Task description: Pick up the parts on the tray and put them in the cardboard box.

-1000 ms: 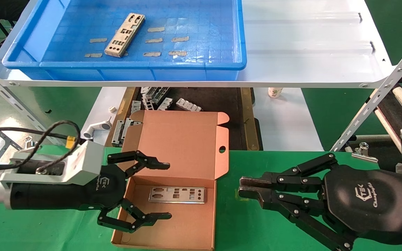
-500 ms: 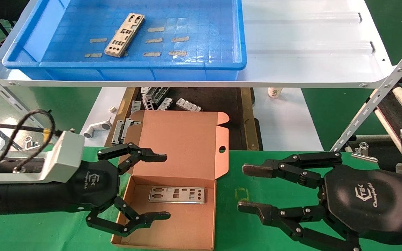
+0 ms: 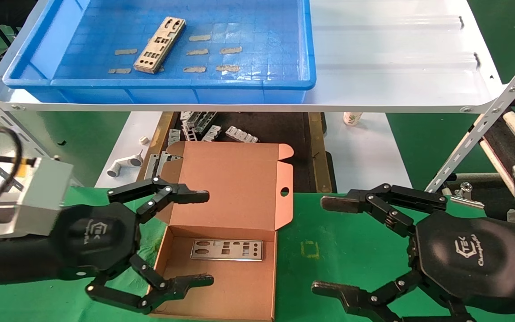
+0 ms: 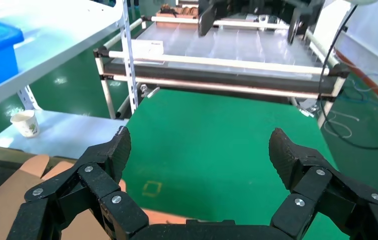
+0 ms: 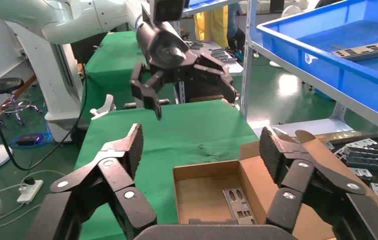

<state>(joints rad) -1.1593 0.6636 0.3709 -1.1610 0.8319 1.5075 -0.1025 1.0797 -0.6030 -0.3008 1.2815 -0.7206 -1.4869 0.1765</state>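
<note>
One silver-grey punched plate [image 3: 159, 44] lies slantwise in the blue tray [image 3: 257, 82] on the white shelf; it also shows in the right wrist view [image 5: 372, 49]. A second plate [image 3: 226, 249] lies flat in the open cardboard box [image 3: 235, 179], seen too in the right wrist view [image 5: 237, 201]. My left gripper [image 3: 204, 238] is open and empty, its fingers straddling the box's left wall. My right gripper [image 3: 329, 245] is open wide and empty over the green mat, to the right of the box.
Beige tape strips [image 3: 200, 52] dot the tray floor. A dark tray with ridged metal brackets [image 3: 204, 127] sits behind the box under the shelf. A paper cup [image 3: 352, 118] stands on the white lower table. Slanted shelf struts [image 3: 485, 120] run at the right.
My right gripper has opened from shut to wide open. My left arm has drawn back to the left, its gripper staying open. The plates have not moved.
</note>
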